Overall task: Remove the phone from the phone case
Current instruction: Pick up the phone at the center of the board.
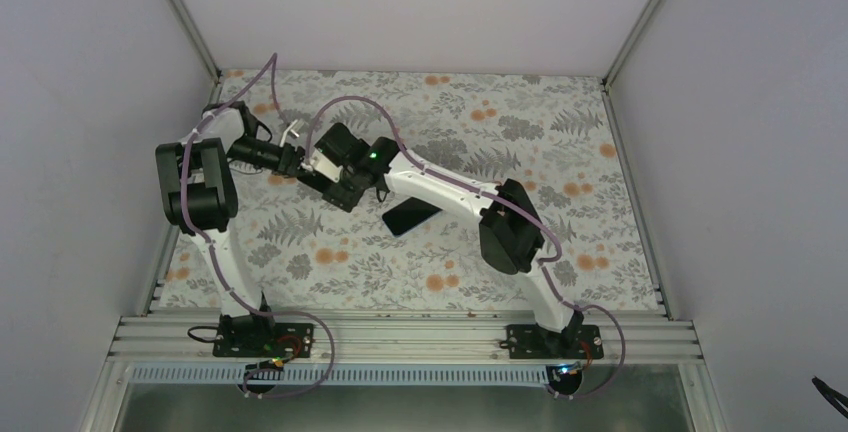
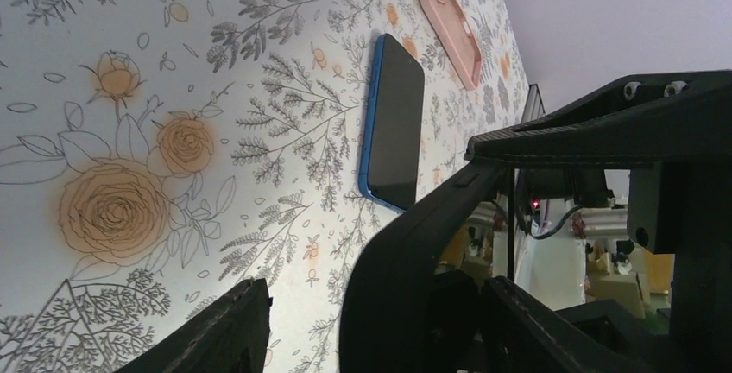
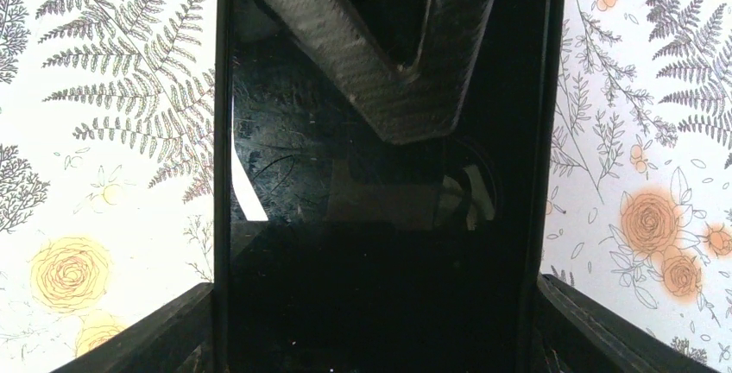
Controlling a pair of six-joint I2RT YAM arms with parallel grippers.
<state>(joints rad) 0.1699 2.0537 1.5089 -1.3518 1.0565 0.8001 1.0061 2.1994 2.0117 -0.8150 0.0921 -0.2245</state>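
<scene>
Right end effector (image 3: 380, 330) is grasping the phone (image 3: 345, 218), in its case (image 3: 531, 131), crosswise between its fingers. Left end effector (image 1: 303, 164), whose grip I cannot tell, is hovering at the far end. It should be pinching only the case rim and peeling slowly.

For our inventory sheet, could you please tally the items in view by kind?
Phones: 2 (blue-edged phone on the table; black phone in the right end effector)
Empty cases: 1 (pink case)
Total: 3
</scene>
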